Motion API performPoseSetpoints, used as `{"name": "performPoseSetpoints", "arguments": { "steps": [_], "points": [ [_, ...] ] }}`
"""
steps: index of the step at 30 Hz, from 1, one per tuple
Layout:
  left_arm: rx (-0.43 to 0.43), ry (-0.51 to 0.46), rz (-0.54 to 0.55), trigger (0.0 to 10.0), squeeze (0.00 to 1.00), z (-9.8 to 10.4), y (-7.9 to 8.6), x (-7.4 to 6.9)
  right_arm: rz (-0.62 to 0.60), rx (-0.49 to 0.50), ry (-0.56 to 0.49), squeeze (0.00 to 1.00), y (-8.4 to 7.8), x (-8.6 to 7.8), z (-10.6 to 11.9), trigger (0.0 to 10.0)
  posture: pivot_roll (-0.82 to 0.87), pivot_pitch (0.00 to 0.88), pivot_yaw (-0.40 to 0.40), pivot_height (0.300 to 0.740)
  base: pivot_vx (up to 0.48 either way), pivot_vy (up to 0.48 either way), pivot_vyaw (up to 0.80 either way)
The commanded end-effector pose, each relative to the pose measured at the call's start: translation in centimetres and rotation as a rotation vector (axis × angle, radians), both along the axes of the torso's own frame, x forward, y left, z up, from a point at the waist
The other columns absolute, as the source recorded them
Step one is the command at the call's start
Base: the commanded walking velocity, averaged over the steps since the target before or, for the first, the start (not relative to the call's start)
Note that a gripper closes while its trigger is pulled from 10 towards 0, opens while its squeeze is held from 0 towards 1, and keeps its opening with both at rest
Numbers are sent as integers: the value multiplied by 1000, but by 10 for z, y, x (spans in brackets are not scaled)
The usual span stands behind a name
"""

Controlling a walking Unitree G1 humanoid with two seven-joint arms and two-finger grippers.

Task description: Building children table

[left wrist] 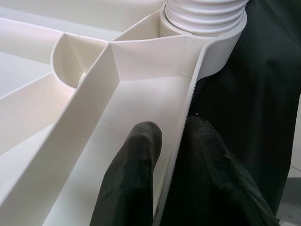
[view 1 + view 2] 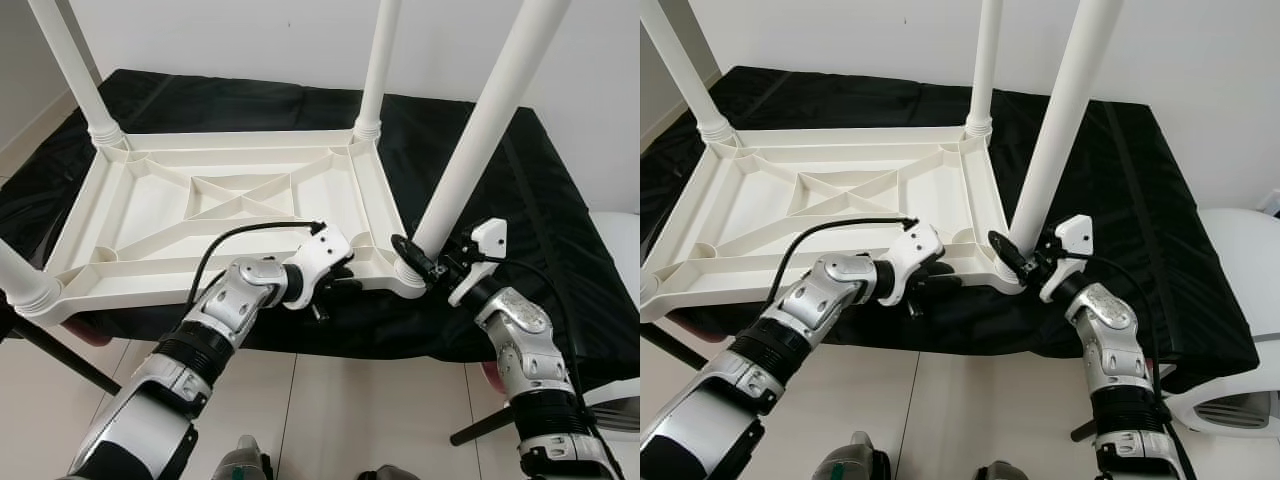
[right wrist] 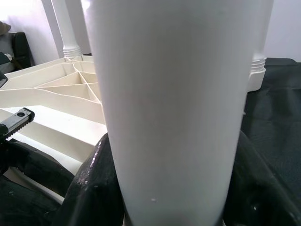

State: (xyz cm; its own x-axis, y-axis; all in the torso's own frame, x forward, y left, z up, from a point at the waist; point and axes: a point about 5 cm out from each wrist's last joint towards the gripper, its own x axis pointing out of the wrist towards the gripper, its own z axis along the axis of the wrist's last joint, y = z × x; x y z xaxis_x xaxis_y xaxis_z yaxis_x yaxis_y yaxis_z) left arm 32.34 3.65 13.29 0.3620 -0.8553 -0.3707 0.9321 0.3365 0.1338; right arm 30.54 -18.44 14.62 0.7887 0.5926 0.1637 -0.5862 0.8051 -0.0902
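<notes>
The white ribbed plastic tabletop [image 2: 230, 205] lies upside down on the black cloth-covered surface [image 2: 540, 200], its near edge close to the front. The left gripper [image 2: 335, 285] pinches the tabletop's near rim between its black fingers [image 1: 136, 179]. The right gripper [image 2: 425, 262] clamps the base of the white round plastic leg [image 2: 480, 130] at the near right corner socket. If that leg seats crooked, turning could jam the thread; the tabletop may slide off.

We are losing the tops of three legs [image 2: 487, 120] past the upper edge. The near-left leg [image 2: 15, 272] is running off the left side. The black cloth [image 2: 540, 190] is hiding the counter beneath the tabletop [image 2: 150, 215].
</notes>
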Motion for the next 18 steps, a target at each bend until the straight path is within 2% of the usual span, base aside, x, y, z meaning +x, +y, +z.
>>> {"name": "performPoseSetpoints", "arguments": {
  "steps": [1, 18],
  "points": [
    [-6, -13, -42, 10000, 0, 5, -3, 0, 46, 55, -13, 0, 5, 0, 4, 0, -39, 20, 13, 740, 0, 0, 0],
    [-6, -13, -42, 10000, 0, 5, -3, 0, 46, 55, -13, 0, 5, 0, 4, 0, -39, 20, 13, 740, 0, 0, 0]
  ]
}}
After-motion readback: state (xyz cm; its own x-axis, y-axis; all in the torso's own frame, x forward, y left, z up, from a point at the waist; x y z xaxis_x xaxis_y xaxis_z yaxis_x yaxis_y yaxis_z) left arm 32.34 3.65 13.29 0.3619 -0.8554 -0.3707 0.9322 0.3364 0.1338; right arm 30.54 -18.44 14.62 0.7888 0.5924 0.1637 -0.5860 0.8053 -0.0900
